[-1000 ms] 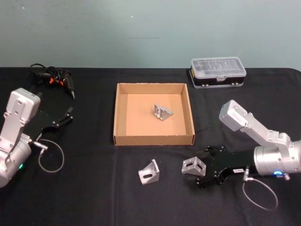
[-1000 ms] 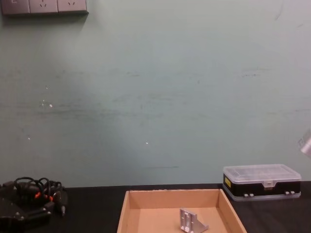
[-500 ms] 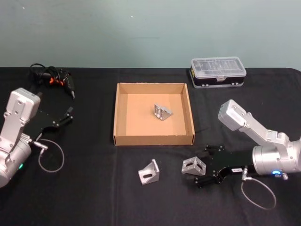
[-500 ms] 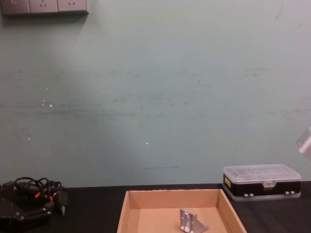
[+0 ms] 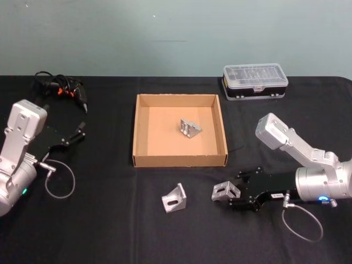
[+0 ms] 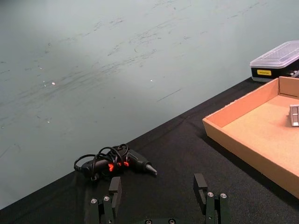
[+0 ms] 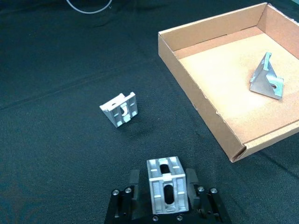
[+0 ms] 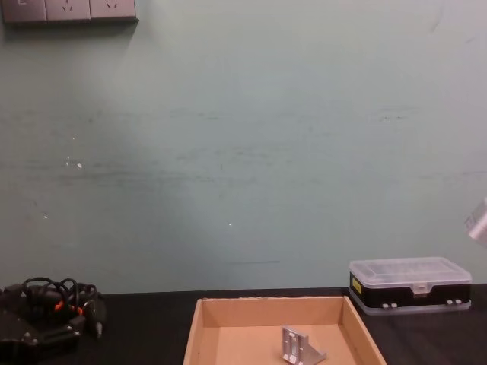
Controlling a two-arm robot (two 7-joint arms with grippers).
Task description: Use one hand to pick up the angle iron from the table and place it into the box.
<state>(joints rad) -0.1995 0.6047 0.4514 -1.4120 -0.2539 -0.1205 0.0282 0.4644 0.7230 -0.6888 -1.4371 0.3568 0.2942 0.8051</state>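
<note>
Closing on a ribbed silver angle iron (image 5: 224, 191) near the tabletop's (image 5: 110, 231) front edge.
Right pincer (image 5: 235, 193) is lying low, reaching sideways, closing around it; left pincer (image 6: 159, 201) is idling open, empty, at the left edge.

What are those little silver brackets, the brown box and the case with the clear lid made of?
Each bracket looks like metal, probably aluminium: pale silver-grey with a dull sheen. The box looks like plain cardboard: matte tan, thin folded walls. The case seems plastic: see-through lid, black base.
</note>
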